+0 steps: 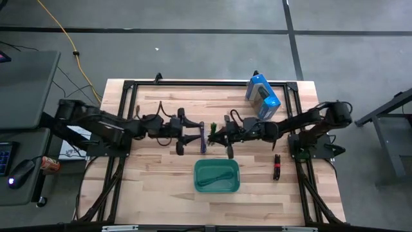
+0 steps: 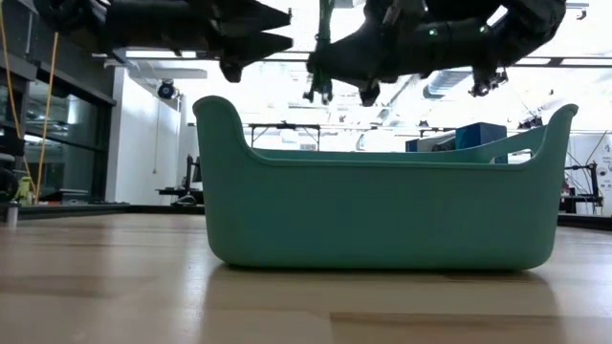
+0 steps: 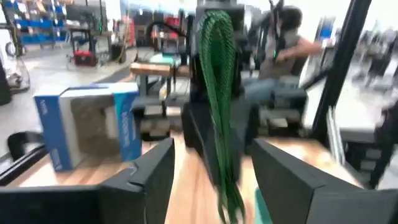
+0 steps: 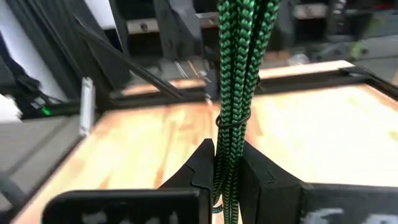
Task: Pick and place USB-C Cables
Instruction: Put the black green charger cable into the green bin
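Observation:
The green cable (image 4: 233,81) is a braided bundle tied near its middle, and my right gripper (image 4: 227,171) is shut on it above the table's middle (image 1: 213,132). My left gripper (image 3: 214,177) is open, level and facing that cable (image 3: 217,99) from the table's left without touching it. A purple-blue cable (image 1: 203,137) lies just ahead of the left gripper (image 1: 190,136). Lying in the teal tub (image 1: 199,185) is the teal cable (image 1: 215,177). The red-and-black cable (image 1: 277,166) lies flat near the table's right side. My right gripper pinches the green cable between its two fingers (image 4: 202,168) close to one end of the bundle (image 4: 225,186). The fingers come from the table's right and close across the cable. Its long part (image 4: 239,50) stands up above the fingertips, lifted clear of the table.
A blue box (image 1: 262,96) stands at the far right of the table. The teal tub (image 2: 382,215) sits near the middle, toward the near edge, below both grippers. Black frame rails (image 1: 122,116) run along the table's sides. A person shows in the room beyond (image 3: 289,37).

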Robot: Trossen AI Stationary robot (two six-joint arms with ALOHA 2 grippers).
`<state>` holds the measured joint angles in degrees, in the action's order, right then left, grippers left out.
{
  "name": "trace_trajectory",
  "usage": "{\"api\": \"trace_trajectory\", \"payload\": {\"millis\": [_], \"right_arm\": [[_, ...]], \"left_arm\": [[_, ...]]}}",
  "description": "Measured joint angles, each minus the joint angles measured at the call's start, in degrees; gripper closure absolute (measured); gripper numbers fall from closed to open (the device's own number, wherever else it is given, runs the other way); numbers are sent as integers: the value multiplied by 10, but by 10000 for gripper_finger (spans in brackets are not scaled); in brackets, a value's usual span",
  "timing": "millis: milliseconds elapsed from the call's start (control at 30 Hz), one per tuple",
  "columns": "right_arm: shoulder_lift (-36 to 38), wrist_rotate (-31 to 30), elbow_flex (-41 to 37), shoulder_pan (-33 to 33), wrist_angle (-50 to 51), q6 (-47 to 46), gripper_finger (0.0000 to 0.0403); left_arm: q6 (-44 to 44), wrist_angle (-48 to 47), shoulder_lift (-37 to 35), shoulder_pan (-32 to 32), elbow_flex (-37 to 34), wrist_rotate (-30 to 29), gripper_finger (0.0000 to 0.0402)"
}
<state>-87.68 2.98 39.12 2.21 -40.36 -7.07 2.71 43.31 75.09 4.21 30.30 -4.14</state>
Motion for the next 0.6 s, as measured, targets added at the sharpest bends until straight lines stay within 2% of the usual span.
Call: {"api": "trace_trajectory", "payload": {"millis": [133, 200, 300, 400, 600], "right_arm": [[72, -44, -41, 1, 52, 19, 385], [111, -69, -80, 1, 54, 14, 385], [178, -98, -143, 1, 47, 3, 385], [234, -102, -197, 1, 8, -12, 385], [285, -102, -239, 1, -39, -3, 385]], "left_arm": [[-15, -138, -91, 6, 0, 0, 204], [-19, -173, -136, 11, -13, -1, 204], [-25, -174, -204, 20, -52, -5, 204], [-29, -166, -276, 35, -94, -9, 204], [-9, -166, -372, 49, -152, -10, 204]]}}
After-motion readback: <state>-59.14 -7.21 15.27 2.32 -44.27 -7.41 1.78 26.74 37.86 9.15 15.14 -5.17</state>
